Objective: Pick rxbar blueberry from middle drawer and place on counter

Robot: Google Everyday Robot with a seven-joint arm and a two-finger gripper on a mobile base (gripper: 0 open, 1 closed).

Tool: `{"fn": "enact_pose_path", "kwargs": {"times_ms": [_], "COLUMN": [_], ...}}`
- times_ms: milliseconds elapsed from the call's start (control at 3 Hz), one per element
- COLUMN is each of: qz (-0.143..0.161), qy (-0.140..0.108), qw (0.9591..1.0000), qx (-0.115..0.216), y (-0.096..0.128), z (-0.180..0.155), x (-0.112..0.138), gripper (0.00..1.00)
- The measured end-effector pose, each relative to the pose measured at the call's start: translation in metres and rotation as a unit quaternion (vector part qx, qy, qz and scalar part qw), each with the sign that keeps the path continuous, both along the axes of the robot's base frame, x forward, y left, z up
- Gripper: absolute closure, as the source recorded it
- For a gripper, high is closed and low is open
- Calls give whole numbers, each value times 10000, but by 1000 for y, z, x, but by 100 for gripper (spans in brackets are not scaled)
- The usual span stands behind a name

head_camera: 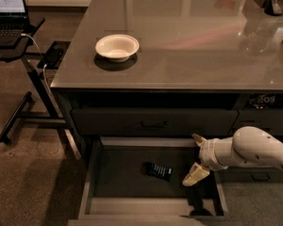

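Below the front edge of the tabletop (pixel 188 55), the released tool (pixel 189 159) hung over the middle drawer (pixel 151 205) beside the rxbar blueberry (pixel 159 171).

End effector (pixel 196 157) over middle drawer (pixel 90 182) right side; arm (pixel 254 149) cut by right edge; rxbar blueberry (pixel 159 171) print illegible.

Glossy counter (pixel 193 46) with white bowl (pixel 117 46), pincer (pixel 196 157) at right side of middle drawer (pixel 125 175)
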State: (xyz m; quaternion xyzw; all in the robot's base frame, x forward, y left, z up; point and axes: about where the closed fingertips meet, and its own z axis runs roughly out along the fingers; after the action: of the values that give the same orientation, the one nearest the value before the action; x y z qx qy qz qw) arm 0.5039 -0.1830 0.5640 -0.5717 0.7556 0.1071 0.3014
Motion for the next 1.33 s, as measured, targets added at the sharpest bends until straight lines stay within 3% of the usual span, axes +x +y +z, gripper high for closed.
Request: {"fn": "enact_pose_path", "kwargs": {"times_ms": [667,1333], "qz": [0,136], "qy": [79,309], "qw": [10000,9993], "qx": [48,153], "y": [4,26], "z": [-10,-73], "x": [3,13], "gripper": [0,0]}}
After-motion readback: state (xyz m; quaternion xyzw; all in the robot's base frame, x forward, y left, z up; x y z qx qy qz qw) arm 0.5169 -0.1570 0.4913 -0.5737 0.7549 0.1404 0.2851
